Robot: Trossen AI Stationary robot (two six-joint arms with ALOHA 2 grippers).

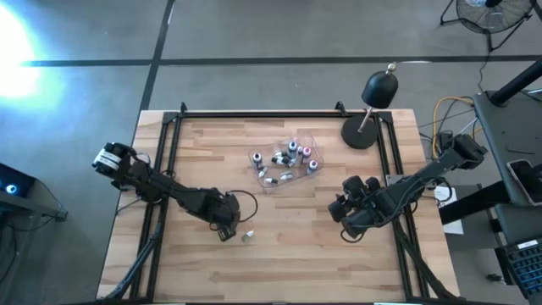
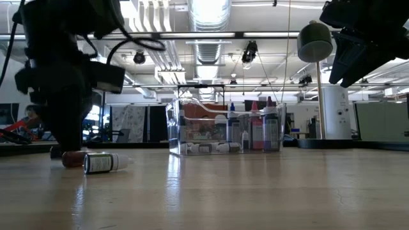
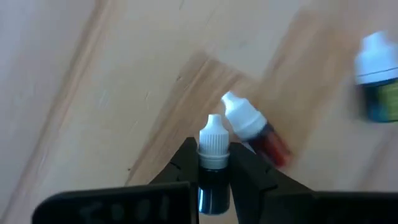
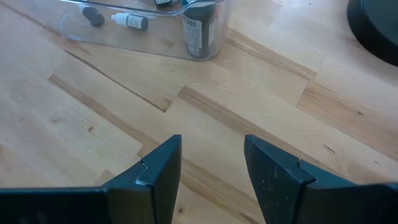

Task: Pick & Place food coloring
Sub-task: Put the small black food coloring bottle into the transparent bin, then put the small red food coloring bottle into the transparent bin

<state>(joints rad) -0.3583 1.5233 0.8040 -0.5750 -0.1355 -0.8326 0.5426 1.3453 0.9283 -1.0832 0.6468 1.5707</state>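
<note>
My left gripper [image 1: 226,229] is low over the table's near-left middle, shut beside a tiny dark dropper bottle with a white cap [image 3: 212,134]. Just beyond it a red bottle with a white cap [image 3: 258,129] lies on its side on the wood, and another with a green label [image 3: 379,81] lies farther off [image 1: 248,236]. Several more bottles [image 1: 284,159] stand or lie inside the clear plastic tub [image 1: 315,144] at the table's middle. My right gripper [image 1: 347,216] hangs open above bare wood right of the tub, touching nothing. My left gripper is nearly shut and does not hold the dark bottle. The bottle lies along the fingers, with its white cap pointing out past their tips. Whether it is clear of the table, I cannot tell.
A black desk lamp [image 1: 373,110] stands at the far right of the table, its base close to the tub. A black metal frame [image 1: 254,114] runs along the table's far edge and sides. Bare wood [image 1: 279,263] spreads across the near half.
</note>
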